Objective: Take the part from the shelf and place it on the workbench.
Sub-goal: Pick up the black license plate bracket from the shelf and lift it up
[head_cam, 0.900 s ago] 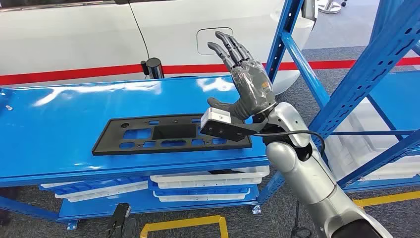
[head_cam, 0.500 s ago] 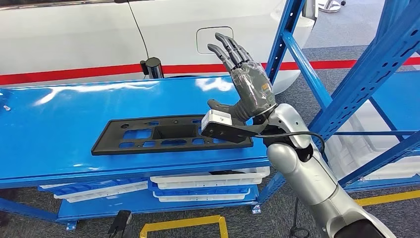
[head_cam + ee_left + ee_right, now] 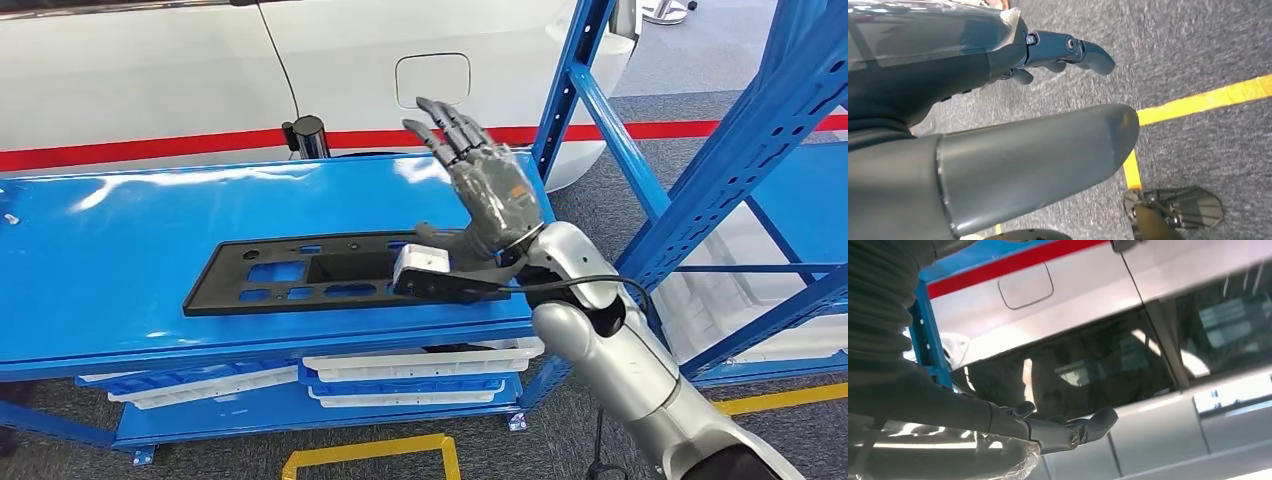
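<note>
The part (image 3: 300, 272), a flat black panel with several cut-outs, lies on the glossy blue workbench (image 3: 120, 230) near its front edge. My right hand (image 3: 485, 190) stands upright over the panel's right end, fingers spread and holding nothing; its thumb points toward the panel, and whether it touches I cannot tell. The right wrist view has the hand's fingers (image 3: 1088, 427) against the white car. My left hand (image 3: 998, 100) hangs over the grey floor with nothing in it, fingers loosely extended.
A white car (image 3: 150, 70) with a red stripe stands behind the bench. Blue shelf uprights (image 3: 575, 80) rise at the right. White trays (image 3: 410, 365) are stacked under the bench. A dark cylinder (image 3: 308, 135) stands at the bench's far edge. Yellow floor line (image 3: 1208, 100).
My right hand has shifted left and slightly lower, leaning over the panel's right end. The panel stays flat on the bench.
</note>
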Action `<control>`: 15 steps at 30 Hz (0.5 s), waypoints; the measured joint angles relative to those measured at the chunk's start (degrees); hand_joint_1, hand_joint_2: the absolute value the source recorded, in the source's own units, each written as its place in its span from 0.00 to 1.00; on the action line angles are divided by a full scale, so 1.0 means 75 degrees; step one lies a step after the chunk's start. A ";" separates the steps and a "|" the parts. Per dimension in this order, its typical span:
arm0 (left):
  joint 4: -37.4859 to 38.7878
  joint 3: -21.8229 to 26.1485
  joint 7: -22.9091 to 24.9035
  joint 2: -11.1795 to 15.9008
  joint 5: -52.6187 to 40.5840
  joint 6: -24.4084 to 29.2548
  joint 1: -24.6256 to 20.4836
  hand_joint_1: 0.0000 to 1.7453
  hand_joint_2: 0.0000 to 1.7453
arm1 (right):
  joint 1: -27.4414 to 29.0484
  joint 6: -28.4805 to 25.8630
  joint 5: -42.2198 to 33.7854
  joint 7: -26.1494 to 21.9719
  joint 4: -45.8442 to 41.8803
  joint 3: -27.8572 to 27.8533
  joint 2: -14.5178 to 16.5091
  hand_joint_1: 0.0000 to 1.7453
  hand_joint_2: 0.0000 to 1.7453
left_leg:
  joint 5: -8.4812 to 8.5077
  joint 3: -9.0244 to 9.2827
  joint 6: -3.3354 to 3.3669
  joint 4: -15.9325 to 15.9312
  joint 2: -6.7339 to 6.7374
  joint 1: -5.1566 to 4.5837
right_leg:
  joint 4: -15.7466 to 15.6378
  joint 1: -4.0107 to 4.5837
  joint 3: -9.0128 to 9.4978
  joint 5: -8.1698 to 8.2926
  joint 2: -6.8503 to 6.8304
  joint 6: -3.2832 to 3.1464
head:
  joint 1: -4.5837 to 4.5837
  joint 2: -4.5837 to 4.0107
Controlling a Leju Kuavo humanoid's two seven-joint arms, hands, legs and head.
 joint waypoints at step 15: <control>0.0000 -0.0081 -0.0011 -0.0138 -0.0070 0.0824 -0.0258 0.00 0.00 | 0.0127 0.0597 0.0101 0.0288 0.1020 0.2265 0.0901 0.00 1.00 | 0.0000 0.0001 -0.0003 -0.0001 0.0002 0.0019 | 0.0001 0.0019 0.0003 -0.0006 0.0001 -0.0011 | -0.0001 0.0000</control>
